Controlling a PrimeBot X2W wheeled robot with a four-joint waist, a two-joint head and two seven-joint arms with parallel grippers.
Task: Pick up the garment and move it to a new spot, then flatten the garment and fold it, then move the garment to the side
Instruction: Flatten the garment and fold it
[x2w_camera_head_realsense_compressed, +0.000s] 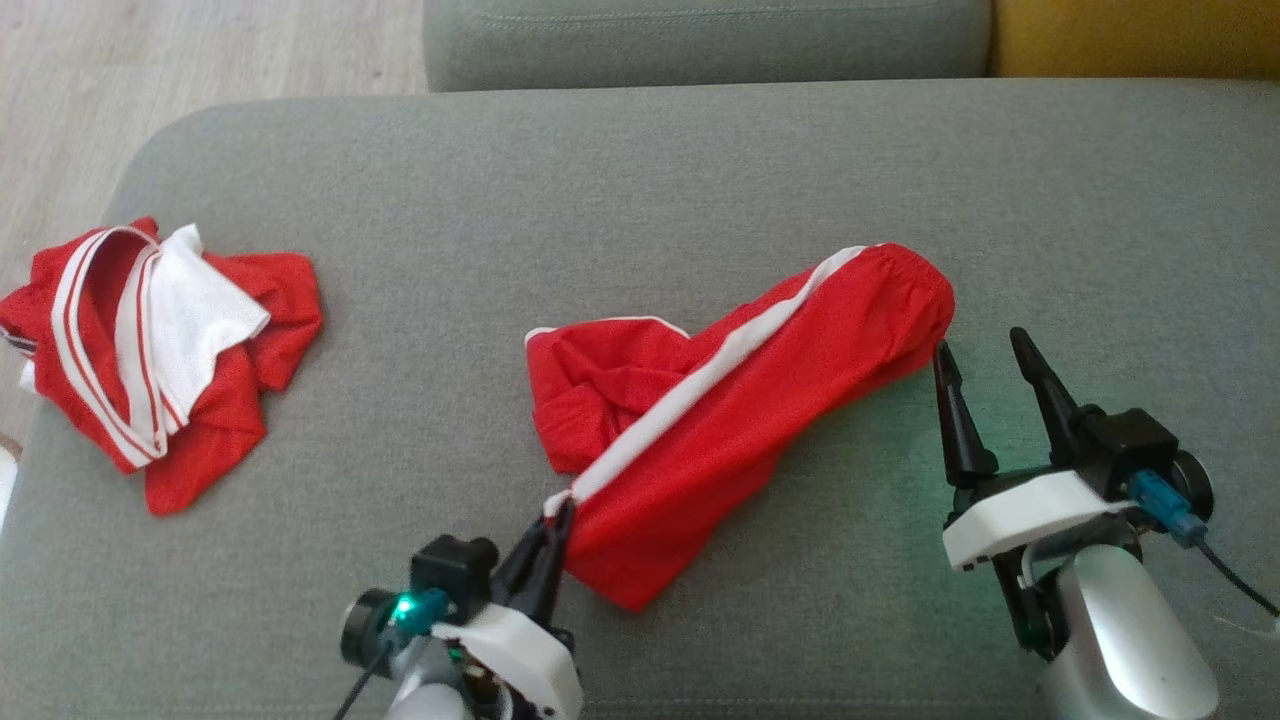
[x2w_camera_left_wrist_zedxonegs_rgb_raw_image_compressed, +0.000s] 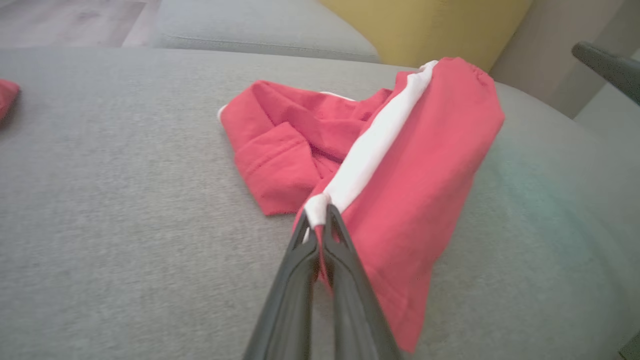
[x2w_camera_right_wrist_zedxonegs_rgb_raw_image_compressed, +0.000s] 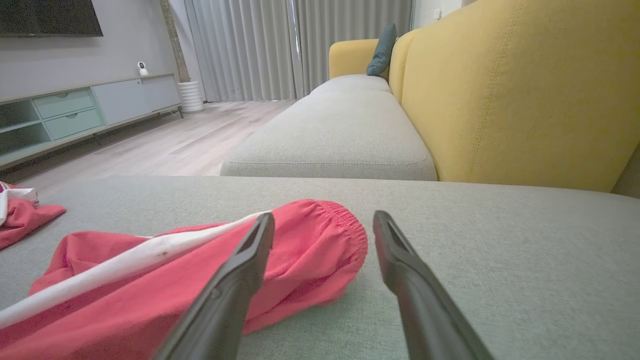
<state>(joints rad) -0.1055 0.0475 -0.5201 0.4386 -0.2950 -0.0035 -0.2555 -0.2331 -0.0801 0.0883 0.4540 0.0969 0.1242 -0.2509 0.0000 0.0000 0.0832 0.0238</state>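
Right gripper: we see it spread open.
Garment: red, white-striped, bunched at the lower left.
Cushion: grey, under the garment.

A big grey couch seat holds everything. It is soft and flat, with a round corner at the far left. In the middle lies a red garment with a white stripe. It is bunched up and runs from the near side toward the far right. A crumpled red and white cloth pile sits at the left edge, well apart from it.
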